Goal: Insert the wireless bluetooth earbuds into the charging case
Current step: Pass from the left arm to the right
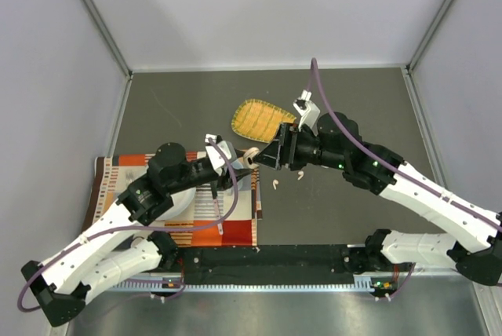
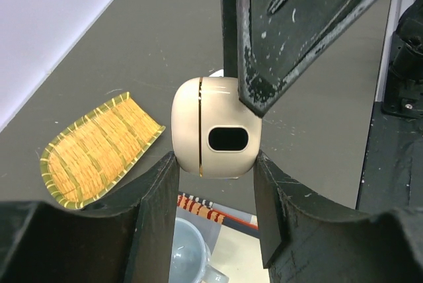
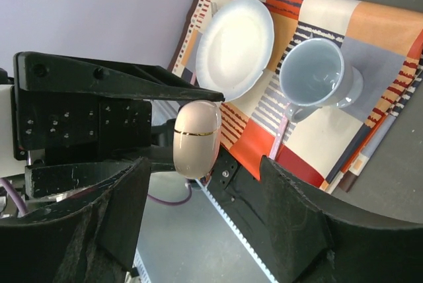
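The left gripper (image 2: 215, 131) pinched a cream egg-shaped charging case (image 2: 213, 127), lid closed, held above the gray table (image 1: 345, 100). The right gripper (image 3: 198, 197) sat just beside it with fingers spread, holding nothing. Two small white earbuds (image 1: 277, 184) lay on the table near the patterned cloth (image 1: 235, 230), with a woven tray (image 1: 259, 120) beyond them.

Cup (image 3: 318, 73) beside plate (image 3: 234, 48) on cloth (image 3: 370, 25).

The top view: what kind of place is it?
Probably a robot test cell, not a home: grey walls enclose a grey table staged with a striped cloth and a woven tray.
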